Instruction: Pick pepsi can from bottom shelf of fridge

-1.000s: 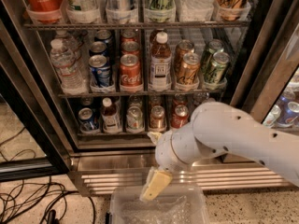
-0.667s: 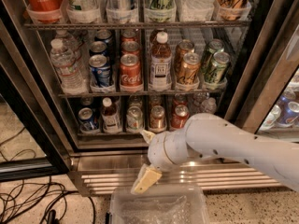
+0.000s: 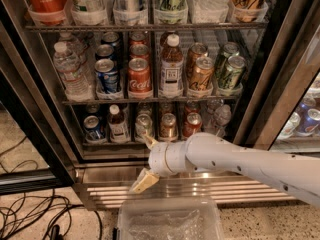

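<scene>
The pepsi can (image 3: 93, 128), blue with a silver top, stands at the far left of the bottom shelf (image 3: 125, 144) in the open fridge (image 3: 47, 129). My gripper (image 3: 146, 162) hangs in front of the fridge's ribbed steel base, below and to the right of the can and well apart from it. It is open and empty. One tan fingertip (image 3: 149, 142) points up at the shelf's front edge and the other (image 3: 143, 182) points down. My white arm (image 3: 240, 161) comes in from the right.
A small bottle (image 3: 118, 124) and several cans (image 3: 168, 126) stand to the right of the pepsi can. Another blue can (image 3: 107, 74) and a red Coca-Cola can (image 3: 139, 77) stand on the rack above. A clear plastic bin (image 3: 170, 219) sits below. Cables (image 3: 30, 214) lie on the floor at left.
My arm and gripper have moved left along the fridge's base, closer to the pepsi can's side. Nothing in the fridge has moved.
</scene>
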`<state>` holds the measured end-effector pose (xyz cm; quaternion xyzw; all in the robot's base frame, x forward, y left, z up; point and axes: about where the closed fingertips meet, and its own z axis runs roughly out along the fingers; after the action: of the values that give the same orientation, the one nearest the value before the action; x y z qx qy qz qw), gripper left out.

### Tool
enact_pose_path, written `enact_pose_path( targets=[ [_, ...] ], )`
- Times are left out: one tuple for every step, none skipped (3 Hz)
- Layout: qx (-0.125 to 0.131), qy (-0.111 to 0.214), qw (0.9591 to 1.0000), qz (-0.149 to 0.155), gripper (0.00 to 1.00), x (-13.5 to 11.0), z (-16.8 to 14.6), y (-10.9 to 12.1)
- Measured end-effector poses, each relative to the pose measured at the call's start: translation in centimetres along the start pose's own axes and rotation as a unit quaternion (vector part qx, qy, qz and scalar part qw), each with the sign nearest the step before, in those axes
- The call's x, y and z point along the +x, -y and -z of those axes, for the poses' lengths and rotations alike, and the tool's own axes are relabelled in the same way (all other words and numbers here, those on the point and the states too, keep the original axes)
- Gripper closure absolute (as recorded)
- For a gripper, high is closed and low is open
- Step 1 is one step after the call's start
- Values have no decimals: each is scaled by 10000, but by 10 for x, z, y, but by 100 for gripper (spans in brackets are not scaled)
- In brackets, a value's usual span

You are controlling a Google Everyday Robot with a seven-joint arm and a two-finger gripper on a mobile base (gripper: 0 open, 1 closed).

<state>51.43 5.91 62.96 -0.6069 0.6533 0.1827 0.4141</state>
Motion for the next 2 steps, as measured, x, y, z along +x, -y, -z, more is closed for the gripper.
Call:
enact_pose_path(
  targets=[
    [1,1,10000,0,0,0,0,0],
    [196,159,9997,0,0,-2,-19,-2]
  ],
)
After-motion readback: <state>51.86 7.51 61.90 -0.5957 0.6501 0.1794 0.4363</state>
